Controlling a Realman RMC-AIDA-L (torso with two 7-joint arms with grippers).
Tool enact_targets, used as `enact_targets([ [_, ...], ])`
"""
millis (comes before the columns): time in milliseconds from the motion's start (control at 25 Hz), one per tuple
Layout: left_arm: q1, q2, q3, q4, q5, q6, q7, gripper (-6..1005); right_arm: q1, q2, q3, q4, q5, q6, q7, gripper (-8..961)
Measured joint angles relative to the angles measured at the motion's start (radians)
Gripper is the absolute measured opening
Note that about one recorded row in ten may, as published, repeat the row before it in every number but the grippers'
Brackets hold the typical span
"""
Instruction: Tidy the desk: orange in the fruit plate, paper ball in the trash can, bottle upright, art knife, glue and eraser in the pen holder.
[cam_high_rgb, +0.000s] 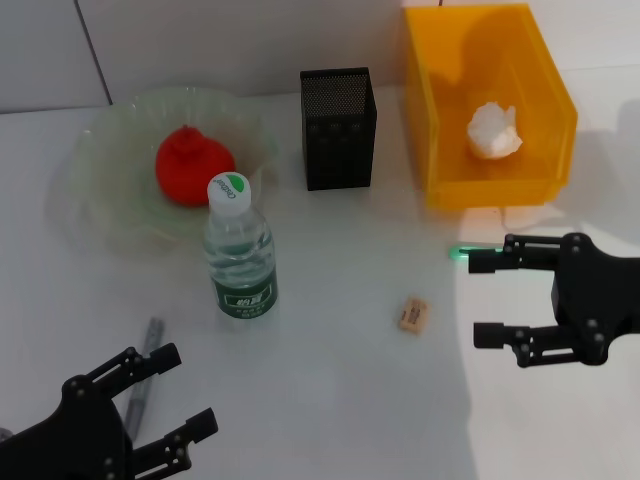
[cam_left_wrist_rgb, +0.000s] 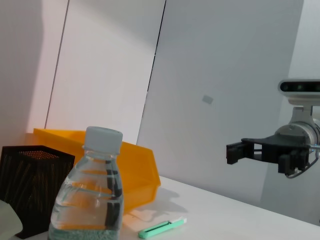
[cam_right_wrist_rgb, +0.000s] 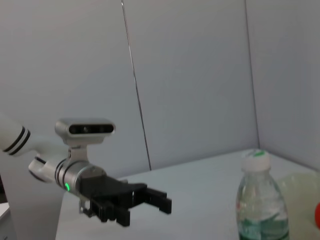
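Bottle upright, green label – print unreadable; left hand and right hand both spread wide, empty

Black metal-mesh pen holder, glossy plastic trash can, crumpled paper ball, clear plastic bottle

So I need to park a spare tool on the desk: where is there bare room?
Bare tabletop lies between the bottle and eraser, and ahead of the left gripper. Crowded at the back: fruit plate, pen holder, trash can.
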Motion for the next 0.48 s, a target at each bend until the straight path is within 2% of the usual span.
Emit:
enact_targets([
  [160, -0.005, 0.001, 0.0, -0.001, 0.001, 0.001, -0.009, 815, -0.006, 0.0, 0.001, -0.011, -0.016, 0.0, 0.024, 746],
  [320, -0.02, 0.001, 0.005, 0.003, 0.013, 0.013, -0.01, 815, -0.011, 0.004, 0.002, -0.076, -0.017, -0.001, 0.09, 746],
  [360, -0.02, 0.001, 0.005, 0.003, 0.013, 0.013, -0.01, 815, -0.011, 0.007, 0.003, -0.103, -0.015, 0.001, 0.114, 746],
  [400, -0.02, 0.001, 0.005, 0.003, 0.013, 0.013, -0.01, 815, -0.005, 0.02, 0.004, -0.164, -0.011, 0.008, 0.165, 746],
  [440, -0.027, 0.0, 0.002, 0.002, 0.025, 0.01, -0.013, 815, -0.005, 0.02, 0.004, -0.164, -0.011, 0.008, 0.165, 746],
  [480, -0.043, -0.003, -0.002, -0.014, 0.037, 0.003, -0.012, 815, 0.006, 0.036, 0.003, -0.251, -0.011, 0.022, 0.232, 746],
])
